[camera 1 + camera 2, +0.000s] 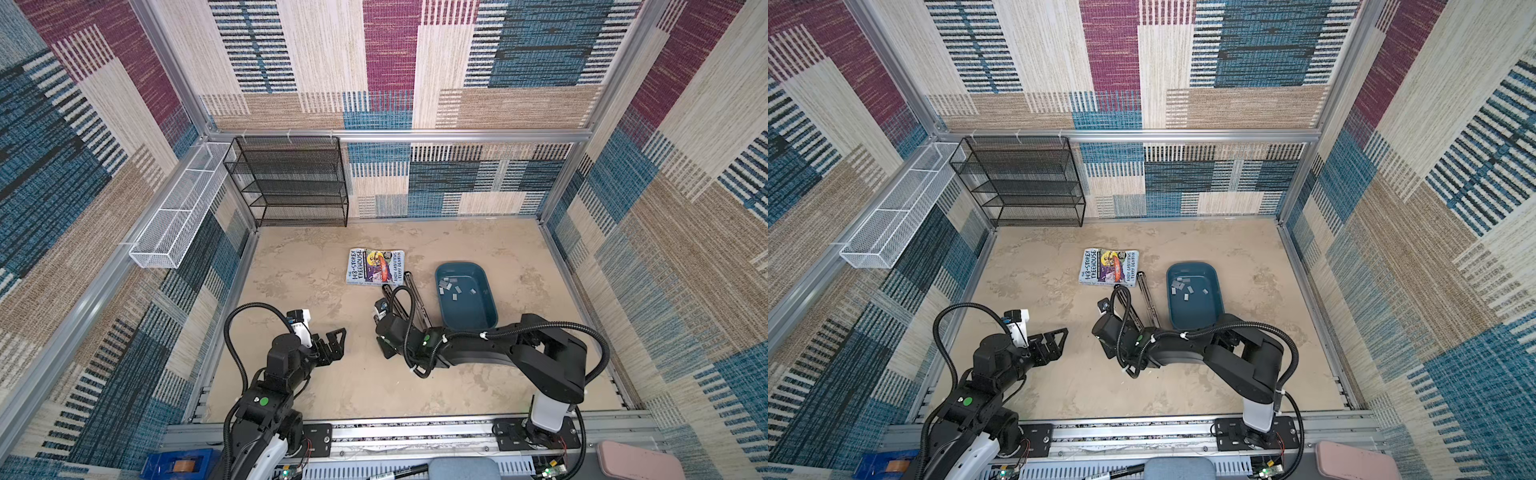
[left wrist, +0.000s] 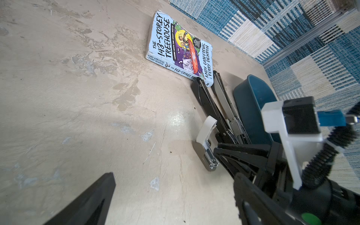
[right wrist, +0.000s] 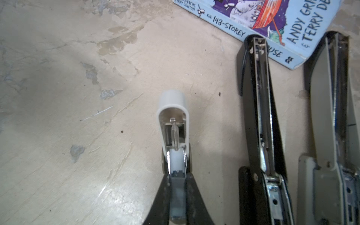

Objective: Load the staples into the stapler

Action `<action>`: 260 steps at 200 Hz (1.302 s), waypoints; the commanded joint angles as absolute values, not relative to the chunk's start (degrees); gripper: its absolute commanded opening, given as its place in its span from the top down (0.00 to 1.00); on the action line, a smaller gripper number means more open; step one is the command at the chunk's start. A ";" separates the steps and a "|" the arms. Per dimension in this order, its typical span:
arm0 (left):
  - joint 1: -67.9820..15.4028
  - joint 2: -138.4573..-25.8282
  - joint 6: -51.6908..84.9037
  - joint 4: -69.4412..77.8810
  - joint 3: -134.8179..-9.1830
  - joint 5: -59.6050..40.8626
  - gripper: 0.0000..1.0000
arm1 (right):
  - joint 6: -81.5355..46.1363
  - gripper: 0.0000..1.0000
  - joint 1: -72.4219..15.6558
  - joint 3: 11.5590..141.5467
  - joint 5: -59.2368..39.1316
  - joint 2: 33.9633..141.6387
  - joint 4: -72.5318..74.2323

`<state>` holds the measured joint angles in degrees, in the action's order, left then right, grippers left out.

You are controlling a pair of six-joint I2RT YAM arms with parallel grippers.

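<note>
The book (image 2: 179, 44) near the middle of the desk (image 1: 457, 390) reads "THE 143-STOREY TREEHOUSE, ANDY GRIFFITHS & TERRY DENTON". The staples (image 1: 455, 286) lie in the blue tray (image 1: 467, 313), right of the book. The right tool (image 3: 177, 175) is clamped on a strip of staples, at a small white stapler (image 3: 173, 109). The left tool (image 1: 337, 345) stands with its jaws apart, empty.

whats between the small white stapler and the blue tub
Two opened staplers lie there: black stapler, then grey stapler nearest the tub, shown in the left wrist view.
</note>
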<state>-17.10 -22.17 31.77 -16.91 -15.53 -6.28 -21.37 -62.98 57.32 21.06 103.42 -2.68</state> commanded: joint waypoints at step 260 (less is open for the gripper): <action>-17.06 -22.14 31.76 -15.29 -15.29 -6.06 0.01 | -22.32 0.95 -63.02 58.09 20.04 105.80 -1.66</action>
<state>-17.10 -22.11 31.77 -16.91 -15.46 -6.28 -21.58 -62.98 57.58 20.56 105.27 -2.68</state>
